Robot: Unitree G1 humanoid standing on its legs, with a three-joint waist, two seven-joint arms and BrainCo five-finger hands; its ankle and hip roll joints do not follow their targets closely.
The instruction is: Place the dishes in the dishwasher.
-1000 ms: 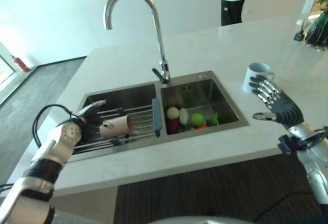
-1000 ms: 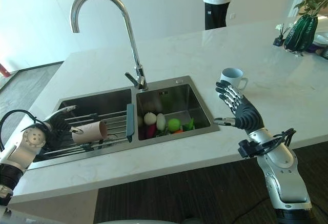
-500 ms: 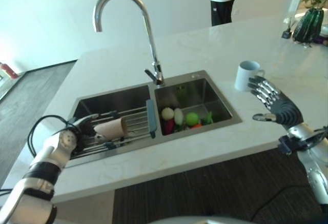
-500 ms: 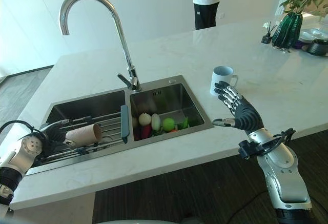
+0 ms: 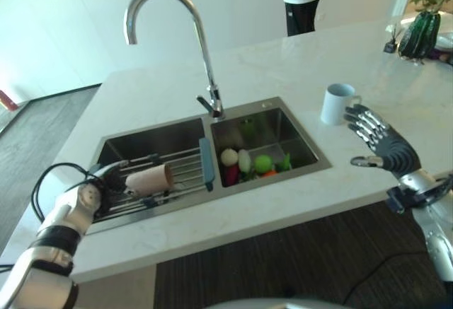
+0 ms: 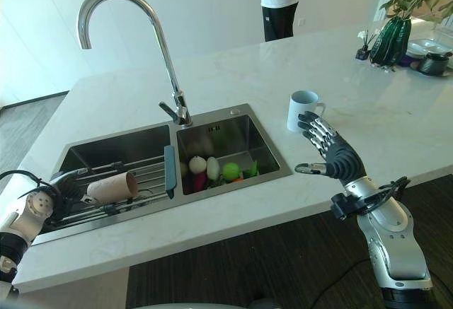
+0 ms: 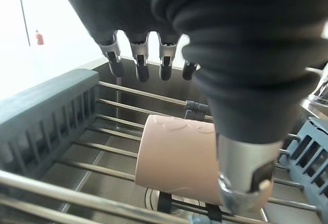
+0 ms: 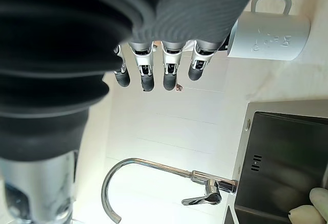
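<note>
Fingers of the left hand (image 7: 154, 55) reach out nearly level beside the tan cup (image 5: 148, 179), which lies on the rack (image 5: 180, 167) in the sink (image 5: 170, 136). The right hand (image 6: 333, 155), fingers spread, hovers beside the white mug (image 6: 301, 110) on the pale marble counter (image 5: 283, 68). A person (image 6: 277, 1) stands beyond, by the white wall.

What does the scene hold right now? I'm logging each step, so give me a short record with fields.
left hand: open, at the pink cup, not gripping
pink cup: on its side on the sink rack
right hand: open, above the counter beside the white mug
white mug: upright on counter, untouched
right basin: vegetables
</note>
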